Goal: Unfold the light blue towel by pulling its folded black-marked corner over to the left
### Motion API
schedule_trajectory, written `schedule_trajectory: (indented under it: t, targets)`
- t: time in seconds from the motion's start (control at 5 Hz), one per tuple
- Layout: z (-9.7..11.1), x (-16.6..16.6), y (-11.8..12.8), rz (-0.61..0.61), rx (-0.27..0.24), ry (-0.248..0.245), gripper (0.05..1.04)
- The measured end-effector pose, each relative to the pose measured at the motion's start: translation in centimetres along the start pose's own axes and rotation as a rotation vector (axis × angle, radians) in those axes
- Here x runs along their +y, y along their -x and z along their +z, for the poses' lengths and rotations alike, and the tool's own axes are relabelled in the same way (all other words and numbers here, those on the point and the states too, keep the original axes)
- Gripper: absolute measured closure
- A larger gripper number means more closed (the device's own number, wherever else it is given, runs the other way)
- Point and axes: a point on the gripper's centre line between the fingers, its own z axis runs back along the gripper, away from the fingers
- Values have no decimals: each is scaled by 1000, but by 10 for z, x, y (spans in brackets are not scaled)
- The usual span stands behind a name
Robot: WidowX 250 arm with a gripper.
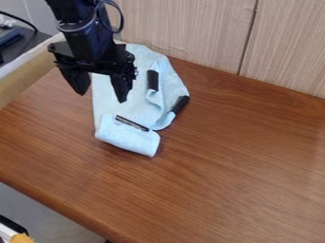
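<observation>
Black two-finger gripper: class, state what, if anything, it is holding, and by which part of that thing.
Nothing is held: the gripper is open, its fingers well apart, over the light blue, partly folded cloth.

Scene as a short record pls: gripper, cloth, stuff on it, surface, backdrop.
gripper: open, empty, above the cloth's left part
cloth: light blue, rumpled, near end folded over
dark slim piece: on cloth, beside the near fold
upper black piece: on cloth
right black piece: at cloth's right edge
surface: brown wood-grain table
backdrop: pale wood-grain panels
</observation>
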Motion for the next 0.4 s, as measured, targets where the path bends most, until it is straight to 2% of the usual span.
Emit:
schedule_trajectory:
  t: [0.2,0.4]
  targets:
    - [-5,0,2,6,21,2,83]
    - [-3,-14,-5,-20,-1,15,83]
